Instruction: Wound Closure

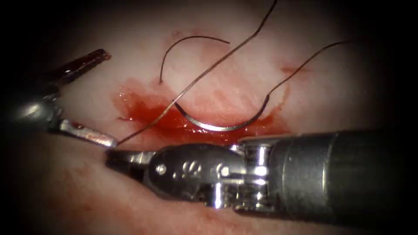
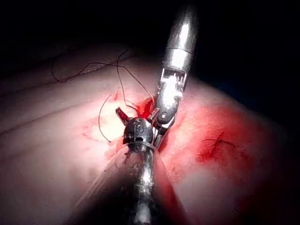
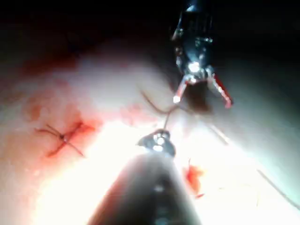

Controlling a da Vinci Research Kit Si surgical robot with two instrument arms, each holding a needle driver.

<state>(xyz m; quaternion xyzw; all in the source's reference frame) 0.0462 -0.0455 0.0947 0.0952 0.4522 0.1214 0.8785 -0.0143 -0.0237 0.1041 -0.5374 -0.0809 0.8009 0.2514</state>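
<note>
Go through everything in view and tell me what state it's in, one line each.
Left pincer: jaws wide open, holding nothing.
Right pincer: shut on the thread.
Needle: free, lying on the tissue in the red fluid.
Thread: runs from the right pincer up across the tissue.
Cut thread end: loose on the tissue.
Tissue: wet with red fluid.

Pale pink tissue [image 1: 130, 39], red fluid [image 1: 174, 126], silver needle [image 1: 217, 127], dk thread [image 1: 226, 54]

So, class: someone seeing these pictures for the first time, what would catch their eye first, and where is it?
Most striking is the curved needle, lying free in the red fluid along the cut, held by neither tool. The right tool crosses the foreground from the right, its jaws shut on the thread at the cut's left end. The left tool waits at far left with jaws open, holding nothing.
</note>
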